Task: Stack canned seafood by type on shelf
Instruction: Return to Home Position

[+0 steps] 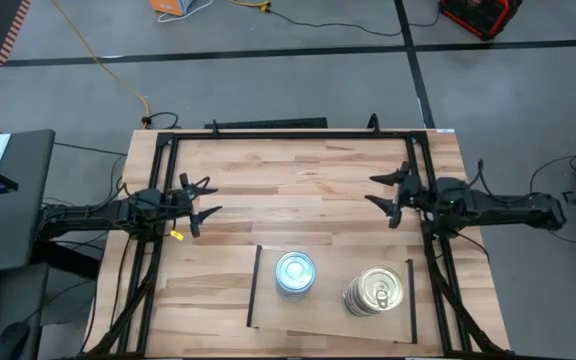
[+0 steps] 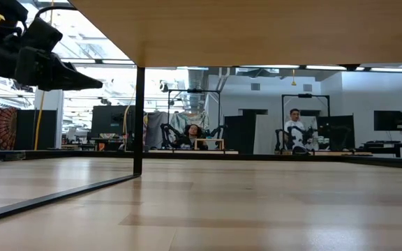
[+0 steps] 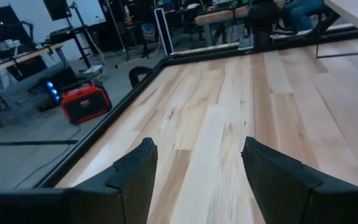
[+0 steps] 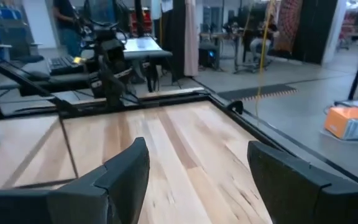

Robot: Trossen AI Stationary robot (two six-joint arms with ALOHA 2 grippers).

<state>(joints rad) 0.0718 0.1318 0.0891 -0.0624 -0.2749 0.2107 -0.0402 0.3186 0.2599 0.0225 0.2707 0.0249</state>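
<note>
Two tin stacks up on the shelf, both arms clear of it!
On the shelf [image 1: 330, 318], the silvery-blue-lidded stack [image 1: 295, 273] sits left of middle and the gold-lidded stack [image 1: 373, 292] near its right end. Beyond the shelf, the left gripper [image 1: 208, 199] and right gripper [image 1: 376, 190] hover over the bench [image 1: 298, 175], jaws spread, empty.

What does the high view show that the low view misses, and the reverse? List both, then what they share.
Only high: the silvery-blue-lidded stack and gold-lidded stack on the shelf, plus the right gripper, open. Only low: the shelf's underside and people in the background. Both: the shelf itself, the left gripper, open, and the tabletop.
</note>
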